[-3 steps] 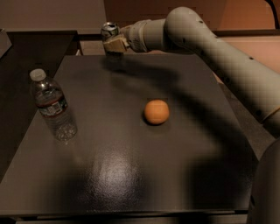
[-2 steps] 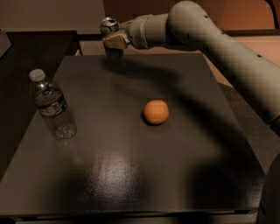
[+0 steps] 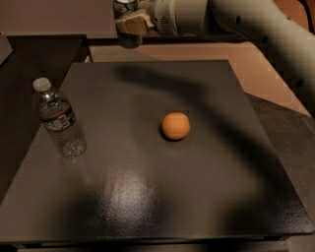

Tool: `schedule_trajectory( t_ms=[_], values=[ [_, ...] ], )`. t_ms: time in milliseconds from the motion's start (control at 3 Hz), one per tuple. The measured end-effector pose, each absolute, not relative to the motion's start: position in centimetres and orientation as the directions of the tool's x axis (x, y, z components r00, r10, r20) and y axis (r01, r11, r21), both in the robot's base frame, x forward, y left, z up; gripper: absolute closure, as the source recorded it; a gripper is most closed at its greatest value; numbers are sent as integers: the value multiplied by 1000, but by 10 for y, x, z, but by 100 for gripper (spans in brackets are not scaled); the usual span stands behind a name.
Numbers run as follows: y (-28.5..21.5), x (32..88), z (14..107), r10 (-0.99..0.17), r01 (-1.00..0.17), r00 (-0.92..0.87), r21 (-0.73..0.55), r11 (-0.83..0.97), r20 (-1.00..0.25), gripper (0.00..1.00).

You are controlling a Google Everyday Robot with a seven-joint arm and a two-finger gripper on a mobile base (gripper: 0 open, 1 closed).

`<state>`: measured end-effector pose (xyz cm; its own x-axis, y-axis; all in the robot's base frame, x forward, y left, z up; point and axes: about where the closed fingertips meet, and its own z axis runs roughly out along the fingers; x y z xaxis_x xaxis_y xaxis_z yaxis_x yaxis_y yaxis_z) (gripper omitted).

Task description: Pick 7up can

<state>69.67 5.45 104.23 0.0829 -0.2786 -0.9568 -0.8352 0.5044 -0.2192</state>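
The 7up can (image 3: 126, 10) is at the top edge of the view, held upright in the air above the far edge of the dark table (image 3: 147, 197). Only its silvery-green body shows; its top is cut off by the frame. My gripper (image 3: 129, 23) is shut on the can, its pale fingers (image 3: 132, 22) wrapped round its side. The light grey arm (image 3: 236, 19) reaches in from the upper right.
An orange (image 3: 175, 125) lies near the middle of the table. A clear plastic water bottle (image 3: 59, 119) with a white cap stands at the left side. A dark cabinet (image 3: 34, 59) lies beyond the table's far left; tan floor shows at the right.
My gripper has lifted the can higher, from just above the table's far edge up to the top of the view. The orange and the bottle have not moved.
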Motion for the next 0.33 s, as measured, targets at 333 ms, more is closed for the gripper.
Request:
schedule_trajectory(
  t_ms=[333],
  values=[
    [55, 697, 1042, -279, -835, 83, -219, 504, -957, 100]
  ],
)
